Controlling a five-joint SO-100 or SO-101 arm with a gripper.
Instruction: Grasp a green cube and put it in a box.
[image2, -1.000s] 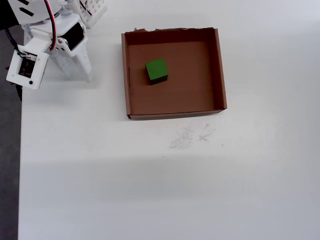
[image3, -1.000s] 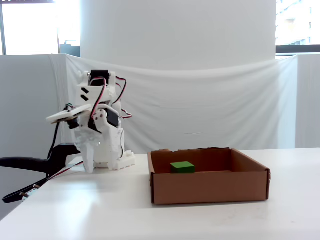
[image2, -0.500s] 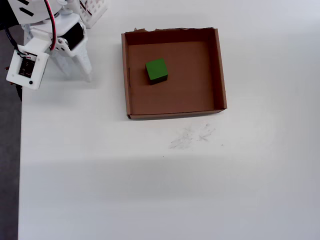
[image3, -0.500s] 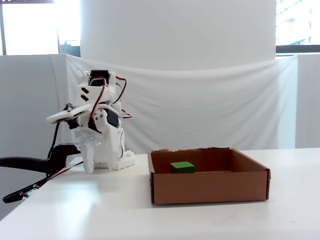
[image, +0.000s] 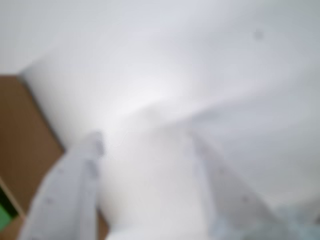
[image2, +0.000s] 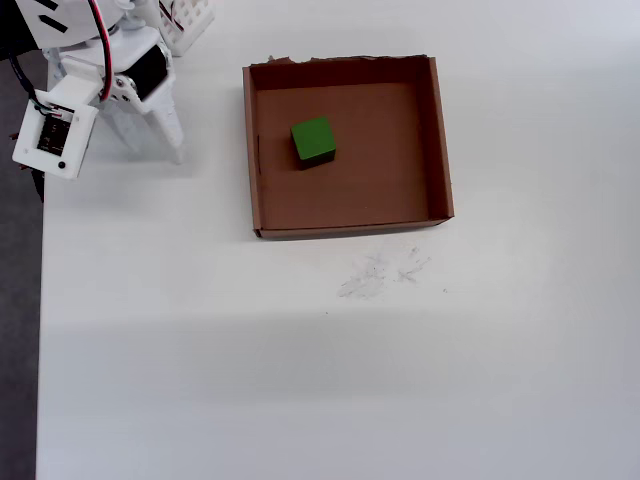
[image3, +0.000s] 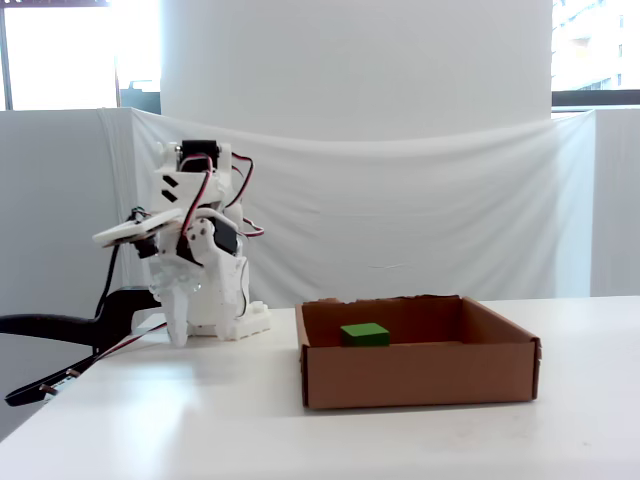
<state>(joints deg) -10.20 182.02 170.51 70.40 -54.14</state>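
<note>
The small bright-green cube (image2: 313, 141) sits on the floor of the shallow brown cardboard box (image2: 437, 140), toward its left wall in the overhead view. The white arm's gripper (image2: 165, 140), well apart, holds nothing; its jaws are slightly parted. The task looks complete, with the arm already parked.

No readable text, labels or numbers — none on any surface.

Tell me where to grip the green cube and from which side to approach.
Grip the green cube across two opposite side faces, coming straight down from above: it sits flat inside the box, whose walls block a sideways approach, and it stands clear of them.
</note>
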